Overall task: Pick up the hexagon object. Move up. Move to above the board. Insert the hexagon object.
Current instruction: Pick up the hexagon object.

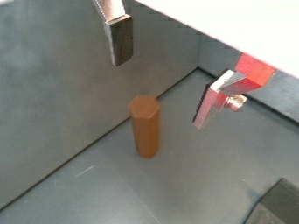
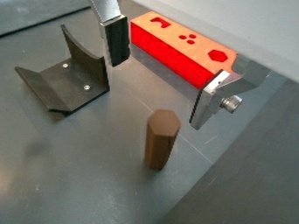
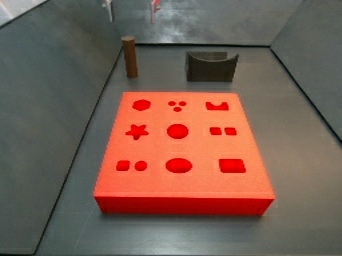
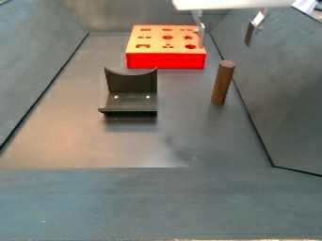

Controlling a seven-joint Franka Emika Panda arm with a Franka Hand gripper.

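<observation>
The 2 flat silver fingers [image 2: 114,42] of the Panda's gripper [image 2: 163,74] stand spread wide and empty above the grey counter [image 2: 70,175], with nothing between their dark pads. Directly below the gap, and well clear of both pads, the slim wood-coloured hexagon object [image 2: 159,140] stands upright on the counter, untouched; a wrist view [image 1: 146,127] shows its 6-sided top face beneath the open span.

Beyond the far finger lies the large flat red-orange board [image 2: 181,48], its darker shaped holes facing up. To the other side of the fingers sits the dark L-shaped fixture [image 2: 65,74] on its base plate. In a side view the peg [image 3: 130,57] stands behind the board [image 3: 181,145] near the counter's back wall, with the fixture [image 3: 210,66] beside it; the gripper [image 3: 131,9] is only partly in frame there.

The pick has not yet begun. To do it well, the fingers should probably descend straight down with the peg centred between the pads, line the pads up with 2 opposite flat faces of the hexagon, and close on its upper half so it stays vertical when lifted.
</observation>
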